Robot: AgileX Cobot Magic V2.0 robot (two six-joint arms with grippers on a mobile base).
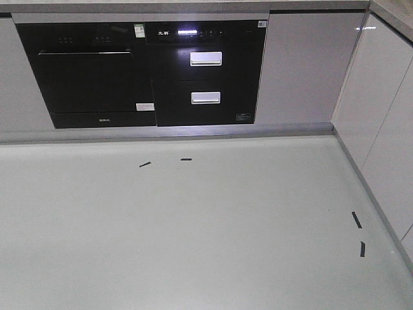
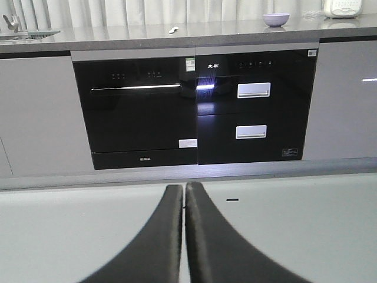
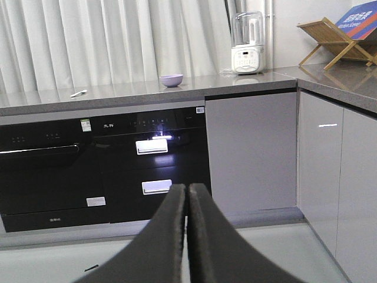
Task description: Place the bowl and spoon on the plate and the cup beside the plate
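Room: kitchen with a pale floor [image 1: 193,226], grey cabinets [image 3: 253,153] and white curtains [image 3: 106,41] behind a long grey counter [image 3: 235,82].
Floor marks: short black tape strips [image 1: 145,164] lie on the floor; one shows just beyond the left gripper's tips, slightly to their right.
Left gripper [image 2: 185,188]: its two dark fingers are pressed together with only a thin seam between them, and they hold nothing. It points at the black oven [image 2: 138,112].
Right gripper [image 3: 187,188]: fingers likewise closed against each other, empty, aimed at the black drawers [image 3: 153,165] beside the oven.
Bowl [image 3: 171,80]: small and lavender, upright on the counter, well beyond and above the right gripper, slightly left of its tips; from the left gripper it sits far off, up and to the right.
Spoon [image 3: 78,93]: pale, lying flat on the same counter, well left of the bowl and apart from it, far up and left of the right gripper.
Other counter items: a white blender [image 3: 247,44] stands up and to the right of the right gripper; a wooden rack [image 3: 336,38] sits farther right on the side counter.
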